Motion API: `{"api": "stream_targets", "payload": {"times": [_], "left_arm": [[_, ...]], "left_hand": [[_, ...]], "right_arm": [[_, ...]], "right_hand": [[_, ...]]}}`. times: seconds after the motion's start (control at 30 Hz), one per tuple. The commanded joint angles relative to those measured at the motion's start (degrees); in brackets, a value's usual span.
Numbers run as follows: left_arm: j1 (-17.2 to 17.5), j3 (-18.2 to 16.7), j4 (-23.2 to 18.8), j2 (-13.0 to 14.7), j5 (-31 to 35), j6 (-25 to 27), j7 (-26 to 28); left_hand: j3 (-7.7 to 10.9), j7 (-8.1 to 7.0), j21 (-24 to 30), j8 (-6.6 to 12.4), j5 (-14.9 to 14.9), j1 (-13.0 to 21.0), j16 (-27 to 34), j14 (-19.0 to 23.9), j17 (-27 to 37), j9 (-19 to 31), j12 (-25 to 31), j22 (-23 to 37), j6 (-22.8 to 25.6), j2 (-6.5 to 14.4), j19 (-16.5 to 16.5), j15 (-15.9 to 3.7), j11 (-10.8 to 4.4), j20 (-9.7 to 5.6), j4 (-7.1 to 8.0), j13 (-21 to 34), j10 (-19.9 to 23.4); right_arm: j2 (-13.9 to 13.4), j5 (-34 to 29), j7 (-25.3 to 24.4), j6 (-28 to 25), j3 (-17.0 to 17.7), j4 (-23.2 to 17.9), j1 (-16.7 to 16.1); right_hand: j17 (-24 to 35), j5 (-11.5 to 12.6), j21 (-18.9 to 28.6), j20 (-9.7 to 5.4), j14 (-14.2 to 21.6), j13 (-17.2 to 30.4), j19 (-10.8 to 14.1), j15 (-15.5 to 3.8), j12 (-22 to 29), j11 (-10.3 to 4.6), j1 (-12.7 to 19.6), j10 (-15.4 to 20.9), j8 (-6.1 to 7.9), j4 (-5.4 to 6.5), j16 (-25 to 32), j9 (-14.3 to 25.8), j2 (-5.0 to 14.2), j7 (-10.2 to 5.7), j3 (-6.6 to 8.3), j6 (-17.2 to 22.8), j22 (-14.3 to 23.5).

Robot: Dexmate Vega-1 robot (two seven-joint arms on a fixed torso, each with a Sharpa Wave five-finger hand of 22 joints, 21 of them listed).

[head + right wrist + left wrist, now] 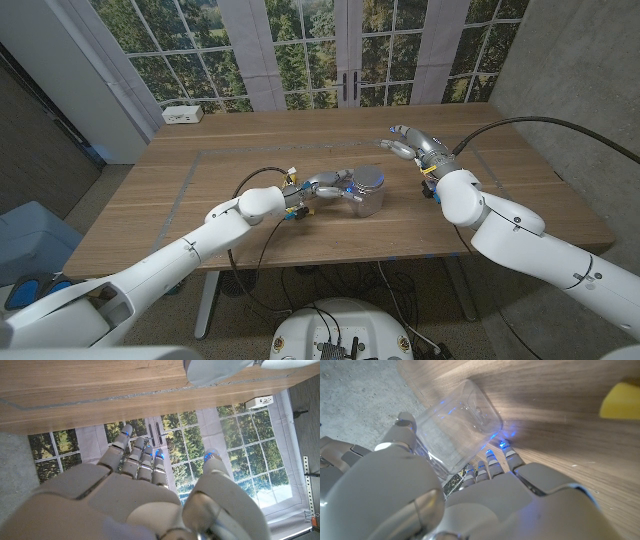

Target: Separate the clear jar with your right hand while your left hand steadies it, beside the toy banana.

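The clear jar (368, 190) stands mid-table (200, 170), with a power strip (183, 115) at the far-left corner.

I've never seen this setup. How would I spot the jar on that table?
Start at the wooden table and follow the robot's left arm to its left hand near the middle. The jar stands in that hand's grip, a clear, squat tub with a lid. The yellow banana lies beside it.
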Motion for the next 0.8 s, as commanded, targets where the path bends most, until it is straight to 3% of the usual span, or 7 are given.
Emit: {"api": "stream_targets", "payload": {"times": [0.03, 0.13, 0.23, 0.53, 0.67, 0.73, 0.8], "left_arm": [[3.5, -0.9, 1.7, -3.6, 1.4, -4.1, 8.8], [5.3, -1.9, 1.9, -5.0, 2.0, -4.9, 13.5], [5.8, -2.5, 2.2, -5.9, 1.5, -4.4, 15.4], [4.9, -2.4, 4.4, -7.4, 1.1, -5.5, 15.9], [5.0, -2.5, 4.4, -7.7, 1.6, -4.9, 17.3], [5.0, -2.4, 3.6, -7.6, 2.2, -3.1, 18.0], [4.7, -2.1, 2.5, -7.1, 3.3, -0.5, 18.7]], "left_hand": [[0.11, 0.9, 1.3, 1.54, 0.2, 0.5, 1.0, 3.0, 0.1, 0.2, 1.6, 0.1, 2.9, 0.3, 3.0, -0.82, -0.44, 0.62, 0.13, 0.2, 3.6], [1.1, 1.89, 1.9, 2.85, 0.6, 2.2, 1.4, 6.1, 0.0, 0.4, 2.5, 0.2, 6.7, 2.4, 5.7, -1.24, -0.69, 1.37, 0.09, 0.2, 7.0], [1.92, 1.75, 2.5, 3.74, 1.0, 4.0, 1.9, 9.5, -0.1, 0.7, 3.2, 0.2, 9.7, 3.9, 8.3, -2.88, -2.21, 0.82, -0.15, 0.2, 10.3], [2.78, 1.6, 3.4, 5.08, 1.4, 6.8, 2.6, 14.9, 0.0, 1.1, 4.1, 0.5, 14.4, 6.1, 12.0, -5.91, -3.48, -0.18, -0.25, 0.2, 15.7], [2.55, -0.02, 3.7, 7.59, 1.4, 7.9, 3.6, 19.3, 0.3, 1.8, 5.9, 0.7, 20.4, 7.2, 13.7, -8.17, -6.07, -0.63, -0.23, 0.6, 23.2], [2.32, -0.5, 3.8, 9.16, 1.4, 8.4, 3.5, 19.8, 0.3, 2.3, 6.5, 0.8, 23.7, 7.4, 14.0, -8.24, -6.71, -0.61, -0.26, 1.0, 25.9], [2.21, -1.15, 3.8, 10.48, 1.5, 9.1, 3.5, 20.5, 0.4, 2.8, 7.3, 0.8, 26.2, 8.0, 14.2, -8.18, -8.49, -0.68, -0.27, 1.4, 29.1]], "right_arm": [[-0.1, 0.2, 0.6, 1.2, 0.4, 0.7, 0.1], [-0.2, 0.2, 0.9, 1.6, 0.4, 0.9, 0.2], [-0.1, 0.1, 0.9, 1.6, 0.5, 0.9, 0.2], [0.2, 0.1, 0.9, 1.3, 0.6, 1.0, 0.4], [0.3, 0.0, 1.1, 0.8, 0.4, 1.0, 0.6], [0.2, 0.0, 1.6, 0.5, 0.2, 1.0, 1.0], [0.0, -0.1, 2.2, 0.1, -0.2, 0.9, 1.5]], "right_hand": [[0.3, -0.2, 0.4, -0.02, 0.5, 0.1, 0.2, 0.06, 0.2, 0.12, 0.0, 0.7, 0.29, -0.01, 0.3, 0.1, 0.35, 0.21, -0.08, 0.2, 0.3], [0.3, -0.2, 0.4, -0.05, 0.5, 0.2, 0.2, 0.02, 0.3, 0.04, 0.0, 0.8, 0.32, -0.02, 0.3, 0.1, 0.36, 0.23, -0.08, 0.2, 0.3], [0.4, -0.2, 0.4, -0.06, 0.6, 0.2, 0.2, -0.04, 0.3, 0.01, 0.1, 0.8, 0.32, -0.03, 0.3, 0.1, 0.36, 0.19, -0.09, 0.2, 0.3], [0.5, -0.3, 0.4, -0.11, 0.6, 0.3, 0.2, -0.04, 0.3, 0.06, 0.1, 0.8, 0.34, -0.03, 0.4, 0.1, 0.36, 0.17, -0.14, 0.3, 0.3], [0.5, -0.3, 0.4, -0.09, 0.6, 0.3, 0.3, -0.1, 0.3, 0.04, 0.1, 0.8, 0.33, -0.02, 0.4, 0.1, 0.36, 0.16, -0.17, 0.3, 0.3], [0.5, -0.3, 0.4, -0.09, 0.6, 0.3, 0.3, -0.07, 0.3, 0.05, 0.1, 0.7, 0.34, -0.02, 0.4, 0.1, 0.36, 0.15, -0.18, 0.3, 0.3], [0.5, -0.3, 0.4, -0.1, 0.5, 0.3, 0.3, -0.08, 0.3, 0.08, 0.1, 0.8, 0.34, -0.02, 0.4, 0.1, 0.36, 0.14, -0.19, 0.3, 0.3]]}}
